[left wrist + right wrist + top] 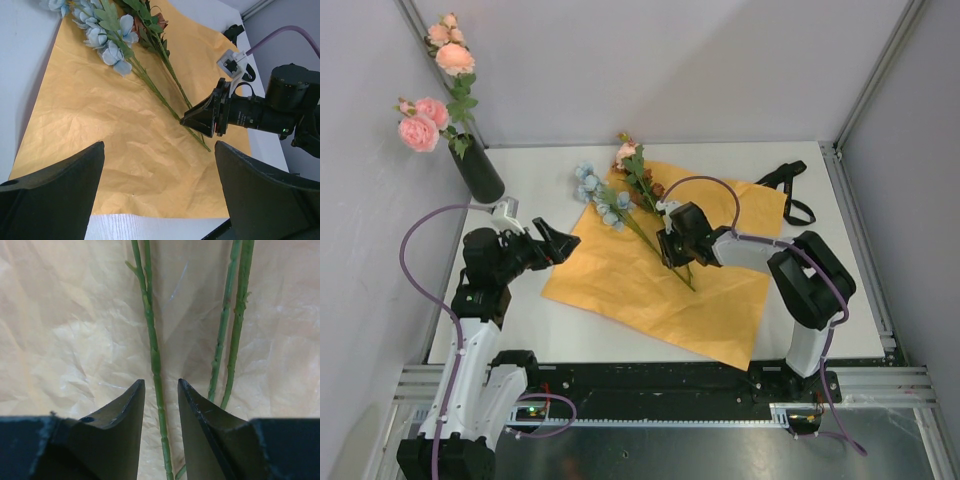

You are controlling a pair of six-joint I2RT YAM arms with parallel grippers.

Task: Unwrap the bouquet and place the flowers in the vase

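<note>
1 vase (480, 172), 3 sprays (603, 200) on paper (640, 290), L jaws wide, R jaws apart astride 1 stem (156, 360)

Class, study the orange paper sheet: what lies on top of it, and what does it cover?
On the orange paper lie a pale blue flower stem, a pink flower stem and a brownish flower stem. The right gripper straddles one stem there. The tabletop beneath the sheet is covered, so unseen.

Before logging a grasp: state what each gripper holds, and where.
Nothing held. The right gripper straddles a green stem on its bare lower part, gaps either side; the left gripper hangs open, empty.
</note>
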